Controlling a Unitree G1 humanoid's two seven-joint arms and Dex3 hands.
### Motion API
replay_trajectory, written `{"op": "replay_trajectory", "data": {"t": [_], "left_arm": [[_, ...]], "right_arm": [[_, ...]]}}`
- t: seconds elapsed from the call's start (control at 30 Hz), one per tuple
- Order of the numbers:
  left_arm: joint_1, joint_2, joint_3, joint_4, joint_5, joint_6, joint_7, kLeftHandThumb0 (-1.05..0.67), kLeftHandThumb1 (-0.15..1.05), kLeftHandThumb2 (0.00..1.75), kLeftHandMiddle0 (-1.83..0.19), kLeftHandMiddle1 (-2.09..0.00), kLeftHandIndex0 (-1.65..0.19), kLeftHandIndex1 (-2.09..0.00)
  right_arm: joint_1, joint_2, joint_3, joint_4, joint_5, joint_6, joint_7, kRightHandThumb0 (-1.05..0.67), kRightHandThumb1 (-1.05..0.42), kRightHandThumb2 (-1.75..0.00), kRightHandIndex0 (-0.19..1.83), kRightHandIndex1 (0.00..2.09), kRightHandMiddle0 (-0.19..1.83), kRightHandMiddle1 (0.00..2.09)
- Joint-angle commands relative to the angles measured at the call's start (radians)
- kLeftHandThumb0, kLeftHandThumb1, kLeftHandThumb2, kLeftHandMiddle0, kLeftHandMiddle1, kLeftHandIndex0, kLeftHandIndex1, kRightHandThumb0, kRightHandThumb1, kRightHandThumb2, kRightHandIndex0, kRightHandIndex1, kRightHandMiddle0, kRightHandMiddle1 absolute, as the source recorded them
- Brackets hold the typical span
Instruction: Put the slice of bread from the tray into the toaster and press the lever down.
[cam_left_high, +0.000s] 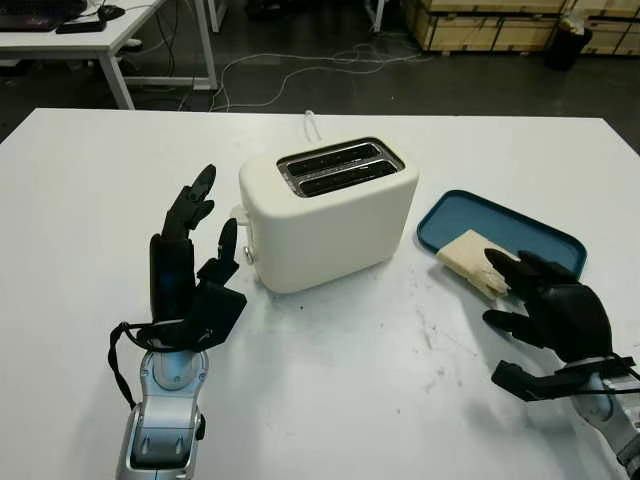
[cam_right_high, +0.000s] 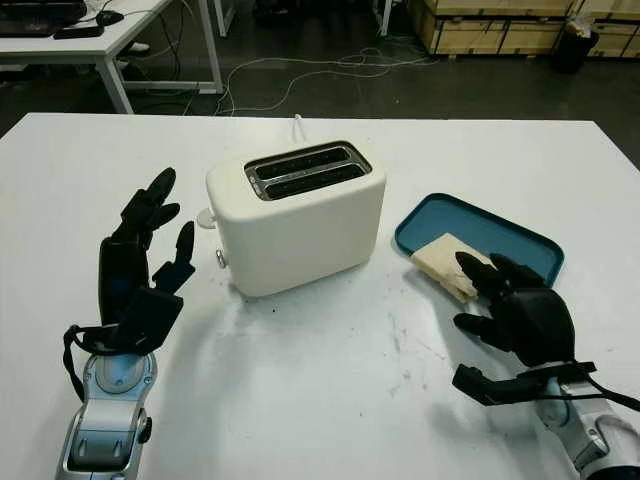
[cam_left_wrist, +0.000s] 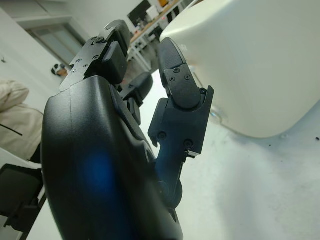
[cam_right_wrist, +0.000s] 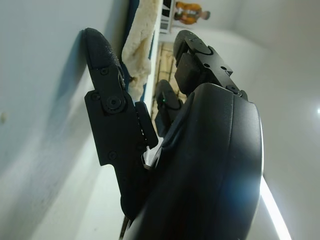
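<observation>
Right hand sits at the near edge of the blue tray, fingertips reaching over the near corner of the bread slice. Open, nothing gripped. Whether a fingertip actually touches the bread can't be told from the head views.

Bread lies in the tray's near-left corner, partly overhanging the near rim. Tray is right of the toaster, close but not touching.

Right wrist view: thumb runs along the white table, its tip just beside the tray edge, with the bread's pale crumbly side standing just past it. That edge-on look at the slice isn't available from the head camera. Contact is still unclear.

Left hand is raised upright left of the toaster, open, holding nothing, palm turned toward the toaster's end face. Left wrist view puts one finger near the toaster's rounded cream wall, a gap visible between them.

Head views show what the wrist cameras don't: both toaster slots open on top, white cord running off behind, a small knob low on the end facing the left hand. Smudges mark the table between toaster and right hand.
</observation>
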Motion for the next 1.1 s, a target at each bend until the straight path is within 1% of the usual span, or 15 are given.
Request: {"op": "replay_trajectory", "data": {"t": [0.0,0.23,0.47,0.6,0.77,1.07], "left_arm": [[-0.01,0.003,0.001,-0.007,0.006,0.003,0.002,-0.34,0.92,0.57,-0.07,-0.91,-0.38,-0.05],[-0.011,0.008,0.007,-0.005,-0.005,-0.004,-0.008,-0.34,0.92,0.57,-0.07,-0.92,-0.38,-0.05],[-0.012,0.011,0.011,-0.01,-0.001,-0.007,-0.005,-0.32,0.92,0.56,-0.09,-0.92,-0.38,-0.05],[-0.015,0.013,0.015,-0.003,-0.006,-0.02,-0.004,-0.33,0.92,0.56,-0.09,-0.93,-0.39,-0.05],[-0.014,0.013,0.013,-0.009,0.003,-0.013,-0.002,-0.33,0.92,0.56,-0.09,-0.93,-0.39,-0.05],[-0.012,0.01,0.013,-0.02,0.002,-0.002,-0.003,-0.34,0.92,0.56,-0.09,-0.92,-0.39,-0.05]], "right_arm": [[-0.022,-0.019,0.018,0.009,-0.019,0.015,-0.025,-0.49,-0.85,0.0,0.36,0.0,0.36,0.01],[-0.056,-0.059,0.081,0.037,-0.095,0.062,-0.09,-0.47,-0.85,0.0,0.36,0.01,0.34,0.0],[-0.076,-0.077,0.123,0.064,-0.11,0.075,-0.131,-0.46,-0.84,0.0,0.37,0.01,0.35,0.0],[-0.082,-0.08,0.133,0.071,-0.102,0.078,-0.136,-0.46,-0.83,0.0,0.38,0.01,0.36,0.01],[-0.085,-0.081,0.141,0.072,-0.09,0.087,-0.099,-0.45,-0.85,-0.01,0.36,0.0,0.34,0.0],[-0.126,-0.059,0.178,0.139,-0.094,0.084,-0.11,-0.47,-0.84,0.0,0.37,0.0,0.33,0.0]]}}
